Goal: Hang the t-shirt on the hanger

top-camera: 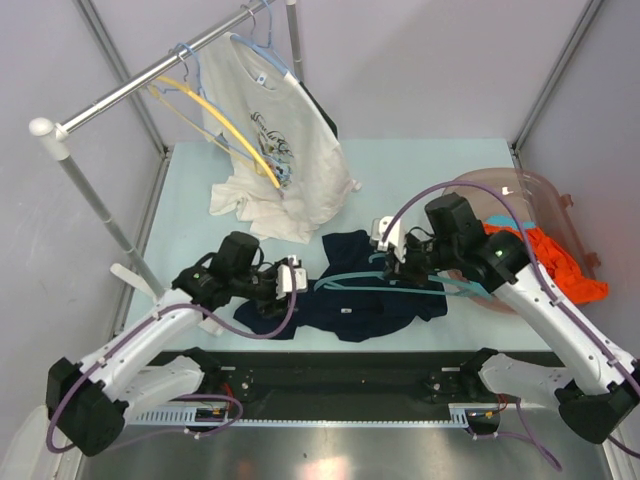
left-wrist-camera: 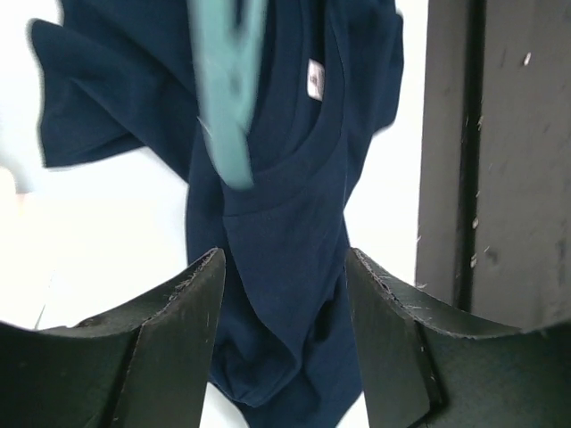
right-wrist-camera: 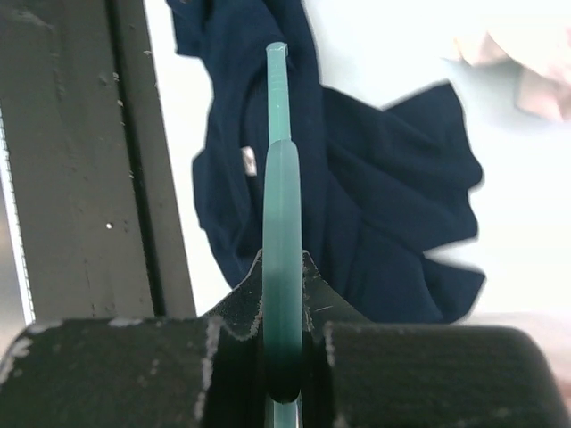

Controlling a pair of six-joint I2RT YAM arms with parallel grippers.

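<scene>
The navy t-shirt (top-camera: 352, 300) lies crumpled on the pale table, its white neck label (left-wrist-camera: 314, 80) facing up. My right gripper (top-camera: 403, 266) is shut on the teal hanger (top-camera: 420, 284) and holds it steeply tilted well above the shirt's right half. In the right wrist view the hanger (right-wrist-camera: 283, 214) runs edge-on between the closed jaws (right-wrist-camera: 284, 267), with the shirt (right-wrist-camera: 393, 196) beyond. My left gripper (top-camera: 297, 276) is open at the shirt's left side. In the left wrist view the navy cloth (left-wrist-camera: 281, 267) lies between its spread fingers (left-wrist-camera: 192, 303), with the hanger (left-wrist-camera: 227, 98) blurred above.
A white printed t-shirt (top-camera: 275, 140) hangs from the metal rail (top-camera: 150, 75) at the back left, next to a yellow hanger (top-camera: 225, 125). An orange garment (top-camera: 555, 260) sits in a clear pinkish basket (top-camera: 520, 185) at the right. A black strip (top-camera: 350, 365) runs along the near edge.
</scene>
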